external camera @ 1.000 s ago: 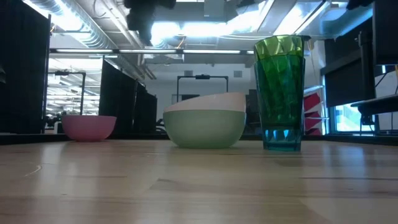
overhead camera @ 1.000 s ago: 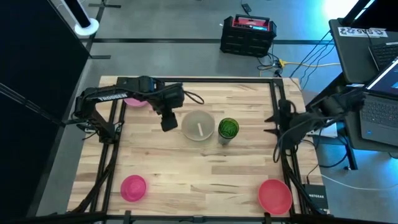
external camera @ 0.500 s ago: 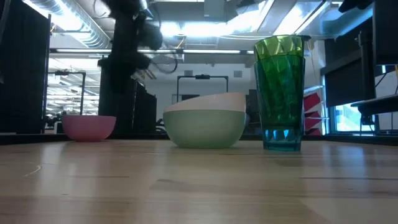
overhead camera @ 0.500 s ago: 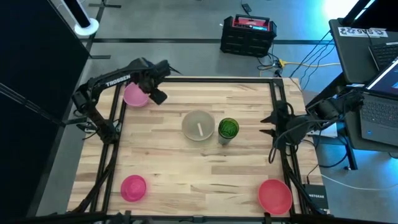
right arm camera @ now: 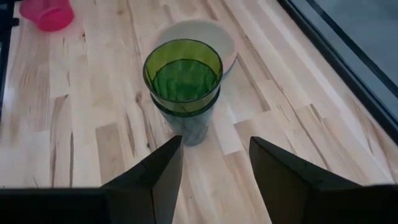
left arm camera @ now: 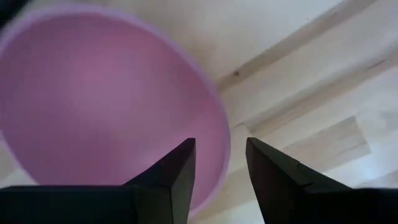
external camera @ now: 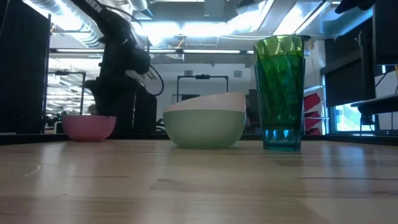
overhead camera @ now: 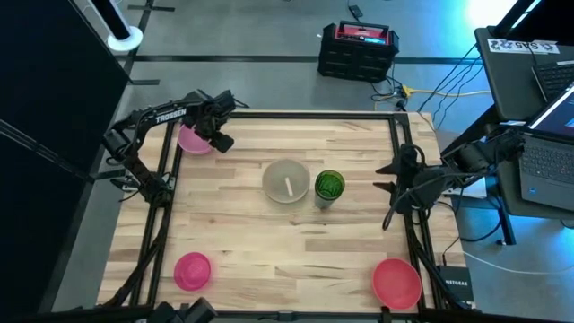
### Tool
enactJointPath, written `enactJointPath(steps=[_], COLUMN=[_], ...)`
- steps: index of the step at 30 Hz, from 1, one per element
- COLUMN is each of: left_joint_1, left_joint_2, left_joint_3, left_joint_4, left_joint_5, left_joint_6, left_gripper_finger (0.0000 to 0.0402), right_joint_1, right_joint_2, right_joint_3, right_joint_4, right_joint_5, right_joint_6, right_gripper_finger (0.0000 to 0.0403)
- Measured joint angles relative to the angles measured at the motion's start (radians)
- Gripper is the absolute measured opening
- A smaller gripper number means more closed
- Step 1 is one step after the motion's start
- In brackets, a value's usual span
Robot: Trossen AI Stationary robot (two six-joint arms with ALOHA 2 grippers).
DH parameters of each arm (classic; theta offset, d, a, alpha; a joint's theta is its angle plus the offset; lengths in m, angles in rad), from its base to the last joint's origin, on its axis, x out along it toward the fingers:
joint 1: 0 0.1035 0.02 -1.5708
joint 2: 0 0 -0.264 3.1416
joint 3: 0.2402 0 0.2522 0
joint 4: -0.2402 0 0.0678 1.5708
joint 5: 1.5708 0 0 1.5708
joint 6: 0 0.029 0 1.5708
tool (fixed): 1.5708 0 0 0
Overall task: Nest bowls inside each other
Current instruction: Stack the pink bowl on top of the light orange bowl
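Observation:
A pink bowl stands at the table's far left. My left gripper hangs open just above the bowl's right rim, pointing down, with one finger over the hollow and the other outside. At the table's middle a mint-green bowl holds a pale pink one. Right of it, a small olive-green bowl sits in a teal one, both tall like cups. A bright pink bowl is near left and a red bowl near right. My right gripper waits open at the right edge.
Black frame rails run along the table's left and right sides and its far edge. Bare wood lies between the middle bowls and the near edge. Laptops and a black case stand off the table.
My left gripper has swung from beside the mint-green bowl toward the table's far left corner. It has come down over the pink bowl's rim with its fingers still open. No bowl has moved.

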Motion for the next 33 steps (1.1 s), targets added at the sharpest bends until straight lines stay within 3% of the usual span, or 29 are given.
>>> enactJointPath(steps=[16, 21, 27, 33], left_joint_1=[-0.083, -0.216, -0.455, -0.593], left_joint_2=[-0.004, -0.027, -0.029, 0.035], left_joint_3=[-0.008, 0.175, 0.453, 0.566], left_joint_4=[0.039, -0.072, -0.151, -0.11], left_joint_5=[-0.022, -0.024, -0.018, -0.017], left_joint_6=[0.073, 0.076, 0.093, 0.053], left_gripper_finger=[0.0003, 0.0, 0.0, 0.0], right_joint_1=[0.0, 0.0, 0.0, 0.0], right_joint_2=[0.0, 0.0, 0.0, 0.0], right_joint_3=[0.0, 0.0, 0.0, -0.019], right_joint_4=[-0.014, -0.051, -0.092, -0.094], right_joint_5=[0.03, 0.073, 0.128, 0.113], right_joint_6=[0.004, 0.004, 0.022, 0.032], right_gripper_finger=[0.0172, 0.0172, 0.0172, 0.0172])
